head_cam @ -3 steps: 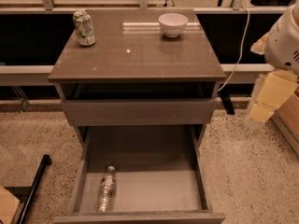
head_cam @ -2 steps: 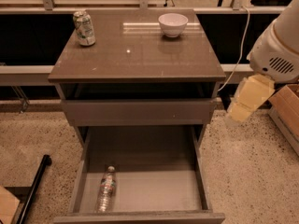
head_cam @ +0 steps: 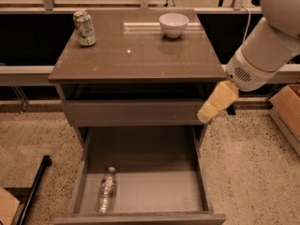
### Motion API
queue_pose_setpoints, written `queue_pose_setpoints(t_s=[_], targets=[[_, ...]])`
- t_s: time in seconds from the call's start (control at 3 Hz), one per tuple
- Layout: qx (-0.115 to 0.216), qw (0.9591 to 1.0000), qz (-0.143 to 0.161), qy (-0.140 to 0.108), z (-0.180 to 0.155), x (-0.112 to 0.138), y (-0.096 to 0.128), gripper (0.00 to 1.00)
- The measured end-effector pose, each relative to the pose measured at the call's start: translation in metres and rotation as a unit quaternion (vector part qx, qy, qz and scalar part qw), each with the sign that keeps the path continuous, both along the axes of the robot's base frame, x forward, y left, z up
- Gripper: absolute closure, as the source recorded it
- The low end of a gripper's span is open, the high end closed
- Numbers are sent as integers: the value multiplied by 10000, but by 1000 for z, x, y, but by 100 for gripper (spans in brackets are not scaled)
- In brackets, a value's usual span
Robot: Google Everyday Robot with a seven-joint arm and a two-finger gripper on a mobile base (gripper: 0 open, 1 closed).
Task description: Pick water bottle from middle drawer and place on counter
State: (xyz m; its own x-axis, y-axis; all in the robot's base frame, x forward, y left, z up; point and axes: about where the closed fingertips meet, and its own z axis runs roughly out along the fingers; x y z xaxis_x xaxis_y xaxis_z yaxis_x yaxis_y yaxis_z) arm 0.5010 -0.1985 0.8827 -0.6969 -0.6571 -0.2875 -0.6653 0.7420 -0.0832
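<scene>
The water bottle (head_cam: 107, 190) lies on its side on the floor of the open middle drawer (head_cam: 154, 193), near the left wall, cap pointing toward the cabinet. The brown-gray counter (head_cam: 136, 53) tops the gray cabinet. My gripper (head_cam: 215, 103), pale yellow at the end of the white arm (head_cam: 262, 50), hangs at the cabinet's right front corner. It is level with the closed upper drawer front, above the open drawer's right wall and well to the right of the bottle. It holds nothing that shows.
A green-white can (head_cam: 85, 28) stands at the counter's back left and a white bowl (head_cam: 173, 24) at the back right. The upper drawer front (head_cam: 133, 112) is closed. A cardboard box (head_cam: 288, 111) sits on the floor at right, and a black pole (head_cam: 33, 191) lies at left.
The arm has swung left and down. The gripper went from out at the right to the cabinet's right front corner. The bottle, can and bowl have not moved.
</scene>
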Motion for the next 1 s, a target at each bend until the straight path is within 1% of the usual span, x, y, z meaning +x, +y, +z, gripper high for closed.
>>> queue_pose_setpoints(t_s=[0.33, 0.67, 1.0], targets=[[134, 9973, -683, 222, -26, 15, 9, 0], [255, 9927, -1141, 289, -27, 15, 10, 0], [322, 9891, -1354, 477, -38, 15, 13, 0]])
